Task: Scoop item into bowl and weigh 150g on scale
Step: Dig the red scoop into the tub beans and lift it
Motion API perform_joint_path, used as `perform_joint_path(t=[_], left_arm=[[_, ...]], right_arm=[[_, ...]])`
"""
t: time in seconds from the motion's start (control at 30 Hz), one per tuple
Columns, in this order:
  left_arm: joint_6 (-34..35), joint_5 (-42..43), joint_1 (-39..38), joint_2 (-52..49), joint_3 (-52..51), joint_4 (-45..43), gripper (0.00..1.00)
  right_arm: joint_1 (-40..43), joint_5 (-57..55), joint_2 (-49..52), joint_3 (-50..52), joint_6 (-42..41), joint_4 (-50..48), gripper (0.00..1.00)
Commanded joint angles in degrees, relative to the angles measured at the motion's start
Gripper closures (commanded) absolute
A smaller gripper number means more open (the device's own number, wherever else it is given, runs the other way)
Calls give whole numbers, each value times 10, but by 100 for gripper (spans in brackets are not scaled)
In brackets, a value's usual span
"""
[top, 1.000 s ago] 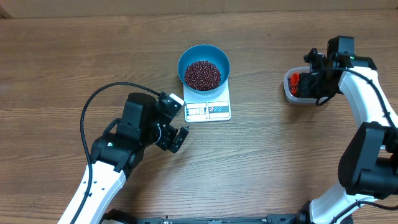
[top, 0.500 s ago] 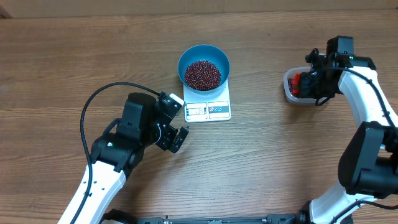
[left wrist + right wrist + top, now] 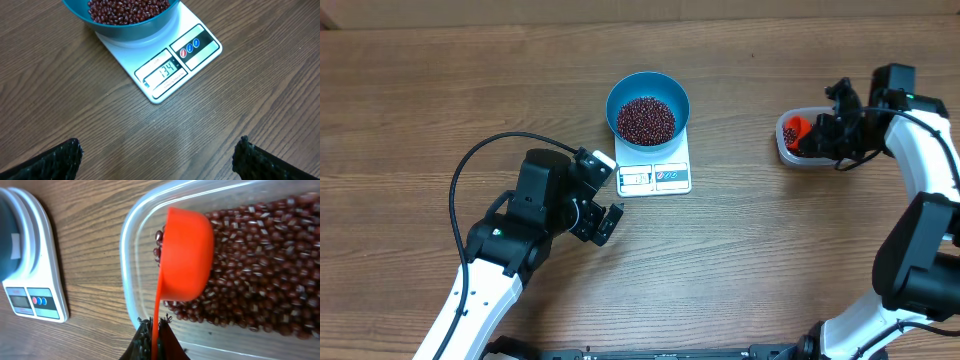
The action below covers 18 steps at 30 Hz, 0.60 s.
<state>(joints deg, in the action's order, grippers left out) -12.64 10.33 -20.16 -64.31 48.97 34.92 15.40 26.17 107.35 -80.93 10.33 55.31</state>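
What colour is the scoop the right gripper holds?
Bright orange scoop, clearest in the right wrist view.

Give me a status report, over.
Left tool open, empty, beside scale. Right tool shut on orange scoop in tub. Bowl of beans on scale, display 134. Nothing blocking.

Surface: brown wood-grain table | Centre: flat white scale lying on it | Right: clear plastic tub, well apart from the scale
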Motion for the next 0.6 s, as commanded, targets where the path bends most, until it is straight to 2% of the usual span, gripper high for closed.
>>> perform_joint_path(t=[0.0,0.27,0.57], left_arm=[[-13,7,-1,-3,-5,0,1],[-13,7,-1,-3,-5,0,0],[-13,7,-1,-3,-5,0,0]], right_arm=[[19,44,1,2,4,1,96],[59,119,0,-10,22,22,96],[78,146,0,-73,70,105,96]])
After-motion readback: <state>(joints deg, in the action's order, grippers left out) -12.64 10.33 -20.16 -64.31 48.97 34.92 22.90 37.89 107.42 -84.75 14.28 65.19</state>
